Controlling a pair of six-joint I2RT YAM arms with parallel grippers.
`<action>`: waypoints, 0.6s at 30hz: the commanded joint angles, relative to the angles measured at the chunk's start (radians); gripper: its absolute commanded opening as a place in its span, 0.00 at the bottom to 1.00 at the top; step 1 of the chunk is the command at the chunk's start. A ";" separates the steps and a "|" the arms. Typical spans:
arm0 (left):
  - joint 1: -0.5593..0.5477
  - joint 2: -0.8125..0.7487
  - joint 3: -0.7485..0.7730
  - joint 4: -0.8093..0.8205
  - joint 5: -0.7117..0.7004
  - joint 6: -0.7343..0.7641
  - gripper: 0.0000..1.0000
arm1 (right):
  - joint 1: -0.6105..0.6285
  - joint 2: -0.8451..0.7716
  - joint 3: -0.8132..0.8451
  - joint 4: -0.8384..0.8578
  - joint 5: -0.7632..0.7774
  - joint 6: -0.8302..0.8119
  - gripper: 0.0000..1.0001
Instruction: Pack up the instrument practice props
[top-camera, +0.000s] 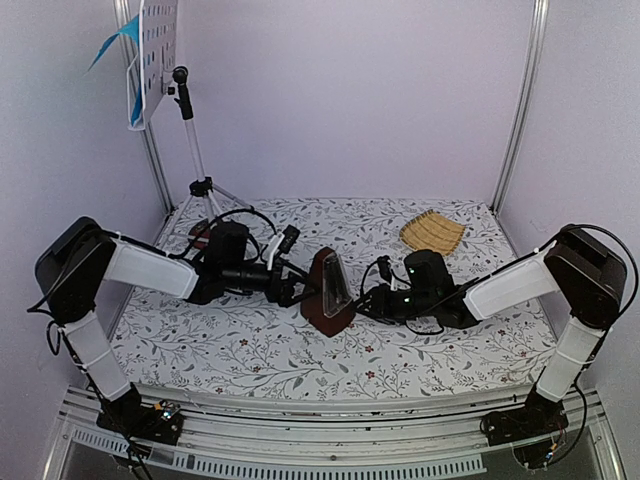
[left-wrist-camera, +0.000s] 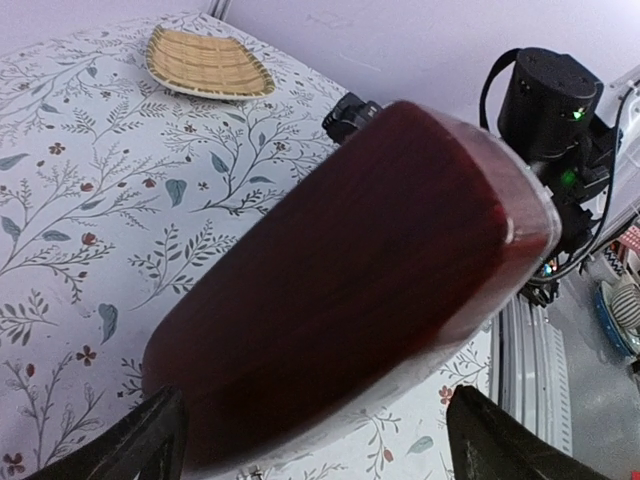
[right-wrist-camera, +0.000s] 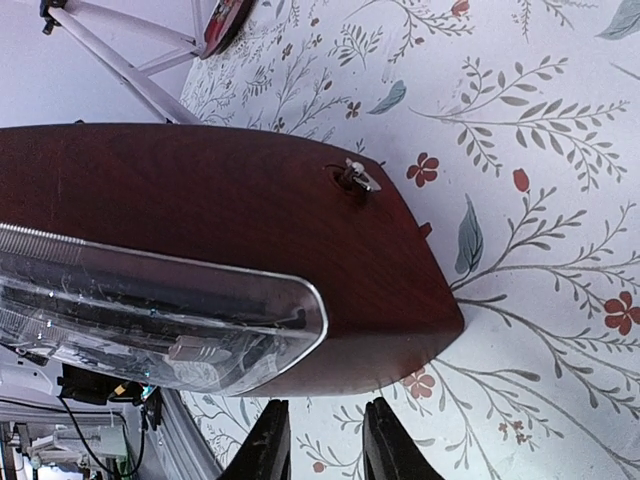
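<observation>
Left gripper (top-camera: 292, 287) sits low over the table (top-camera: 250, 350), its fingers (left-wrist-camera: 150, 440) spread wide to either side of the metronome (top-camera: 322, 300). Contact with the wood cannot be confirmed. Right gripper (top-camera: 368, 300) faces it from the opposite side. Its fingers (right-wrist-camera: 268, 440) are parted by a narrow gap with nothing between them, tips just beside the metronome near its wide end.

The table is covered by a white cloth printed with leaves and flowers.

Music stand (top-camera: 190, 130): upright at the back left corner on silver tripod legs, well apart from both grippers. Its white perforated desk (top-camera: 160, 40) sits tilted at the top of the pole.

The metronome is a dark brown pyramid at mid-table, between the two grippers, with its clear front cover on the right arm's side. Whether it stands square or leans cannot be settled.

Woven tray (top-camera: 432, 232): back right on the cloth, apart from everything else.

Music sheet (top-camera: 118, 38): blue, hanging off the desk's left edge.

Winding key (right-wrist-camera: 357, 176): small, metal, on the metronome's brown side.
</observation>
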 joint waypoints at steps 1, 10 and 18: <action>-0.034 -0.010 -0.032 0.023 -0.022 -0.002 0.92 | -0.001 0.022 0.029 0.014 0.042 0.001 0.24; -0.114 -0.066 -0.054 -0.054 -0.116 -0.029 0.91 | -0.025 0.059 0.105 0.016 0.034 -0.045 0.23; -0.190 -0.120 -0.097 -0.012 -0.140 -0.090 0.91 | -0.053 0.104 0.170 0.015 0.024 -0.106 0.23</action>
